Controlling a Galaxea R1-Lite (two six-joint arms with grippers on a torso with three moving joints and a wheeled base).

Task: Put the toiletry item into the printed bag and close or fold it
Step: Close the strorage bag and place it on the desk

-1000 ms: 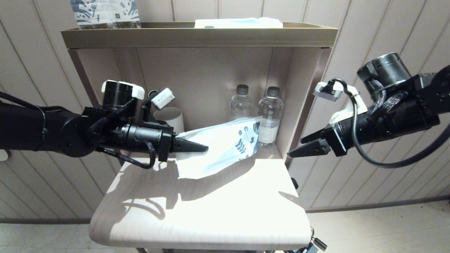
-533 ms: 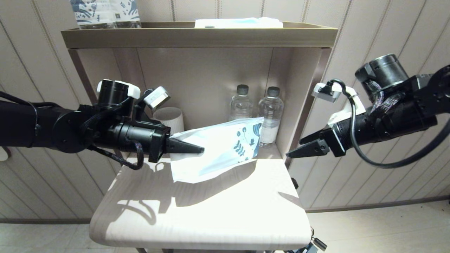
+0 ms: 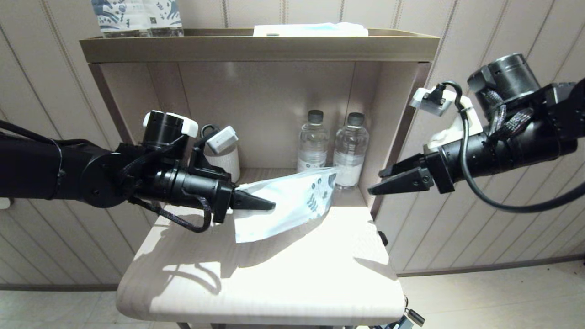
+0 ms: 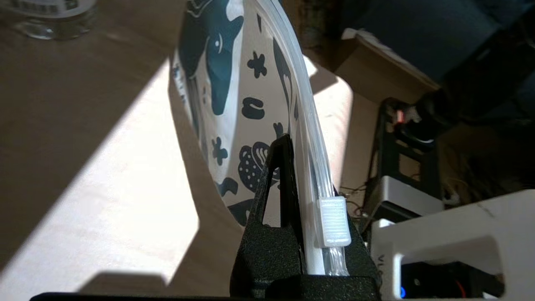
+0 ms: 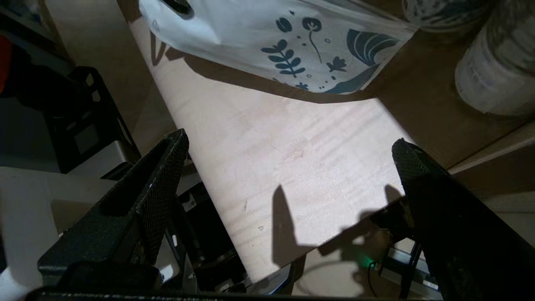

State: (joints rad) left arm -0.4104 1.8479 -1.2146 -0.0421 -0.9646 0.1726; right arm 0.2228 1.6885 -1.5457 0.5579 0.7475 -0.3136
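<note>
Over the bench (image 3: 256,283), my left gripper (image 3: 263,204) is pinched on the printed bag's (image 3: 292,201) left end by its zip slider (image 4: 334,221). The bag's long axis runs right toward my right gripper (image 3: 381,180), which is spread wide and empty, just off the bag's free end. I can't see the toothbrush.

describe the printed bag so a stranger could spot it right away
Above the pale wooden table, before the shelf's two water bottles, the left gripper pinches a flat white printed bag. Only it has blue leaf prints and a white zip slider.
</note>
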